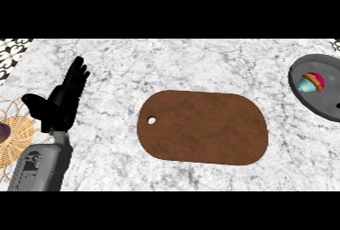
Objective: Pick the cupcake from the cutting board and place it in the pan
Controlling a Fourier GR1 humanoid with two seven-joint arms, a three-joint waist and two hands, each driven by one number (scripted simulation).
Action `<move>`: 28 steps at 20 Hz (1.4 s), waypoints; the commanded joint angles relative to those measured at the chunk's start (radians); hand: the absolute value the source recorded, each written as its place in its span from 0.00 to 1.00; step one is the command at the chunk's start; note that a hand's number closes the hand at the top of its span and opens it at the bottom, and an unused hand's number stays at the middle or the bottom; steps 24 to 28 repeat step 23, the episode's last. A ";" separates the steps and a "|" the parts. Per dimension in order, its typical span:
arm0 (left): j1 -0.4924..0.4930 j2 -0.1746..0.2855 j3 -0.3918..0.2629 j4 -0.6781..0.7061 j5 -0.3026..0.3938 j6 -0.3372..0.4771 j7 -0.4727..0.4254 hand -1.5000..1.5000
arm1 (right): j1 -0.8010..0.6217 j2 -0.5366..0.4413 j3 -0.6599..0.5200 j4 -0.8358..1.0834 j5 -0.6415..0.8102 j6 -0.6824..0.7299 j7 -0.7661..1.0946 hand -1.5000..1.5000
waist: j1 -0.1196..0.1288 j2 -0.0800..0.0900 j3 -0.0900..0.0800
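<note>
- The left hand point(56, 105) is resting with fingers straight and pointing up, holding nothing.
- The cupcake point(311, 82) is lying tipped on its side inside the pan point(319, 104), well to the right of those fingers, past the cutting board point(203, 128).
- The right hand is not showing, so I cannot tell its state.
- The placing is looking done, in my judgement. Doing it well now is meaning no hand nudging the pan.

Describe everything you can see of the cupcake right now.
The cupcake has a pale teal wrapper and a red-pink top with a yellow streak. It looks tipped over, top toward the view's right, resting inside the grey pan at the right edge, well away from the brown cutting board. Only the pan touches it.
</note>
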 commanded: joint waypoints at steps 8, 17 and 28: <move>0.041 0.011 0.031 -0.009 0.003 0.014 -0.016 0.50 | 0.167 -0.181 -0.053 0.024 -0.085 0.472 -0.155 0.00 | -0.057 -0.020 0.001; 0.062 0.009 0.035 -0.002 0.001 0.019 -0.019 0.50 | 0.254 -0.264 -0.070 -0.043 -0.152 0.576 -0.144 0.00 | -0.074 -0.026 -0.001; 0.079 0.009 0.029 -0.020 -0.001 0.014 -0.014 0.50 | 0.333 -0.248 -0.041 -0.099 -0.166 0.539 -0.164 0.00 | -0.065 -0.027 0.000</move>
